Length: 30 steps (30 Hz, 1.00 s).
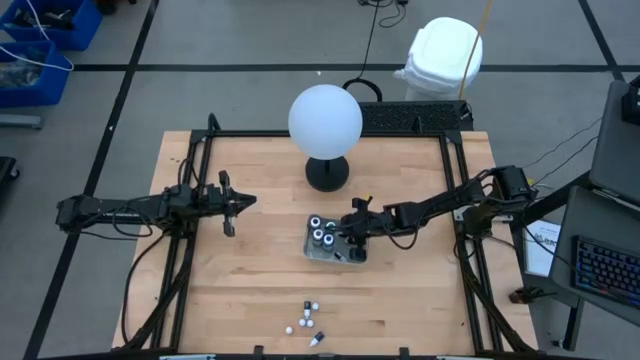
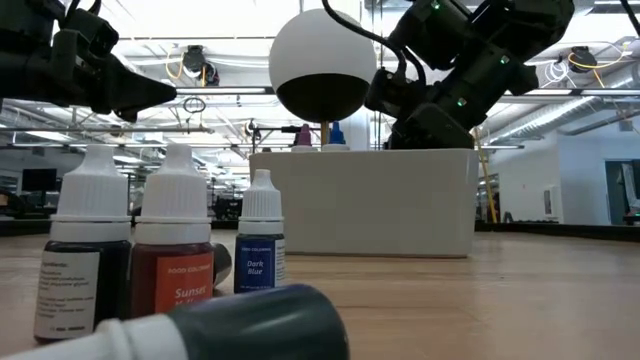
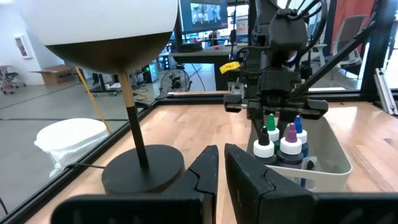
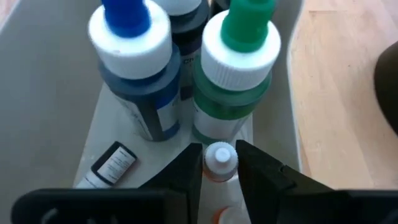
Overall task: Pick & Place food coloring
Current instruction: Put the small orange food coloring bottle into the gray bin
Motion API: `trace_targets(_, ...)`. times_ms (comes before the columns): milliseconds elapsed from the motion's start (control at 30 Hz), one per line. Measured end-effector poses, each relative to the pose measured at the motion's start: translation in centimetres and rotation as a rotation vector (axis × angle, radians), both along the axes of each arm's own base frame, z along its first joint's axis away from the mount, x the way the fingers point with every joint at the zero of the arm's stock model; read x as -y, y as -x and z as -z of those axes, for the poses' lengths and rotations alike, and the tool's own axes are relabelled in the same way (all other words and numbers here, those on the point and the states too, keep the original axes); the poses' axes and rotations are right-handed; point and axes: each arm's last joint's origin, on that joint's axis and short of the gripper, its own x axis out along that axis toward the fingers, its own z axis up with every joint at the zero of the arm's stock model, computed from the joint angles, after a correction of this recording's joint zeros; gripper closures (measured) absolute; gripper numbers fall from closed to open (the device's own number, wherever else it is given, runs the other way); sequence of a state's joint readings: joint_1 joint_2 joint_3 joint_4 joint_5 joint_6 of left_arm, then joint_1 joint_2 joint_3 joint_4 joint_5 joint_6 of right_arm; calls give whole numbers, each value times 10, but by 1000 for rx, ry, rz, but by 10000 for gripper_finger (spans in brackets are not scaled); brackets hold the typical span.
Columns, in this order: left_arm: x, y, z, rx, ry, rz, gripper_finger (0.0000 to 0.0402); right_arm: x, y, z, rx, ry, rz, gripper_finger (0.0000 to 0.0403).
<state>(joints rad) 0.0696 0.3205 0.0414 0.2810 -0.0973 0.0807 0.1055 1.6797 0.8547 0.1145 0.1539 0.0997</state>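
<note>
Over the tray (image 1: 312,248), right end effector (image 4: 219,163) narrowly parted around small white-capped bottle (image 4: 219,160), left end effector (image 1: 229,203) clenched

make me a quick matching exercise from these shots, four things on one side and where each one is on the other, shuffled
Things:
1. white globe lamp
2. right gripper
3. left gripper
4. loose small bottles

Places:
A. over the whitish-grey tray, fingers either side of a small white-capped bottle
B. on the bare wood near the table's front edge
C. at the back of the table, behind the tray
D. over bare table, left of the tray, holding nothing

Pairs: 1-C, 2-A, 3-D, 4-B
</note>
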Motion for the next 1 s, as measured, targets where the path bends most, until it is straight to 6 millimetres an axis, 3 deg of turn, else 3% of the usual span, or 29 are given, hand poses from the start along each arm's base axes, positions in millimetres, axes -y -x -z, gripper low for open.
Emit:
trace_targets(333, 0, 0, 0, 5, 31, 0, 364, 1, 0, -6, 26, 9, -11, 282)
trace_targets(500, 0, 0, 0, 7, 37, 0, 364, 0, 15, -43, 98, 36, -46, 290)
trace_targets(633, 0, 0, 0, 6, 39, 1, 364, -5, 42, -87, 182, 84, -121, 303)
trace_targets(733, 0, 0, 0, 10, 60, 1, 364, -7, 69, -104, 223, 106, -166, 327)
trace_targets(867, 0, 0, 0, 10, 64, 1, 364, -7, 109, -105, 386, 47, -296, 375)
trace_targets(1000, 0, 0, 0, 11, 68, 0, 364, -3, 145, -88, 559, -8, -343, 397)
